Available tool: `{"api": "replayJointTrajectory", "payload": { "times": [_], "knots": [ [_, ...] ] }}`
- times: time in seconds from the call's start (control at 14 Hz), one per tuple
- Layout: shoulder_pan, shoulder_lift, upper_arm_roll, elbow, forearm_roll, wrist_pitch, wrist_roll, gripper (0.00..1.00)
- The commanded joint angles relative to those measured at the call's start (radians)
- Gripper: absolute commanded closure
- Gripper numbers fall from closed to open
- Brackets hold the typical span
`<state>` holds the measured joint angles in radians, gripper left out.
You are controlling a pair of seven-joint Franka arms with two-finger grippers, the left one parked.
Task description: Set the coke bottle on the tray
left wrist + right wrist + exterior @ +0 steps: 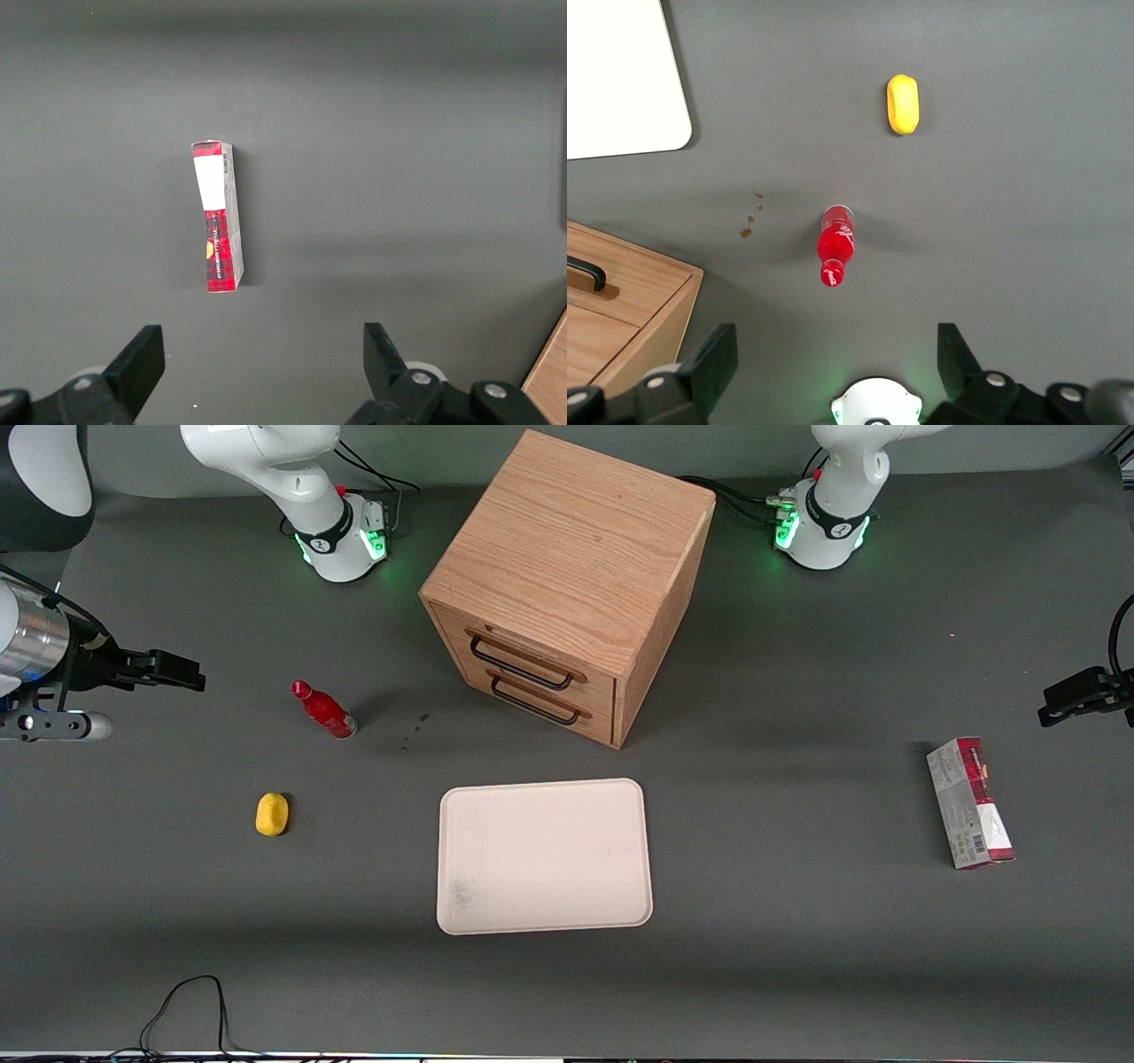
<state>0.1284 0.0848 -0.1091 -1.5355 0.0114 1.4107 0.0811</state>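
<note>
The coke bottle (323, 710), small and all red with a red cap, lies on its side on the grey table between my gripper and the drawer cabinet. It also shows in the right wrist view (835, 246), seen from above. The cream-white tray (545, 856) lies flat and empty, nearer to the front camera than the cabinet; one rounded corner shows in the right wrist view (620, 80). My gripper (197, 677) is open and empty, held above the table at the working arm's end, apart from the bottle. In the right wrist view, my gripper (837, 345) has its fingers spread wide.
A wooden drawer cabinet (567, 593) with two black handles stands mid-table; its corner shows in the right wrist view (620, 301). A yellow lump (272, 814) lies nearer to the front camera than the bottle. A red-and-grey carton (970, 803) lies toward the parked arm's end.
</note>
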Motion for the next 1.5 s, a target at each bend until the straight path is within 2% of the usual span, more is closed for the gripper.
{"api": "replayJointTrajectory", "payload": {
  "times": [0.0, 1.43],
  "knots": [
    [-0.012, 0.009, 0.013, 0.032, 0.018, -0.024, -0.011, 0.0],
    [-0.01, 0.023, 0.013, 0.058, 0.01, -0.032, -0.011, 0.0]
  ]
}}
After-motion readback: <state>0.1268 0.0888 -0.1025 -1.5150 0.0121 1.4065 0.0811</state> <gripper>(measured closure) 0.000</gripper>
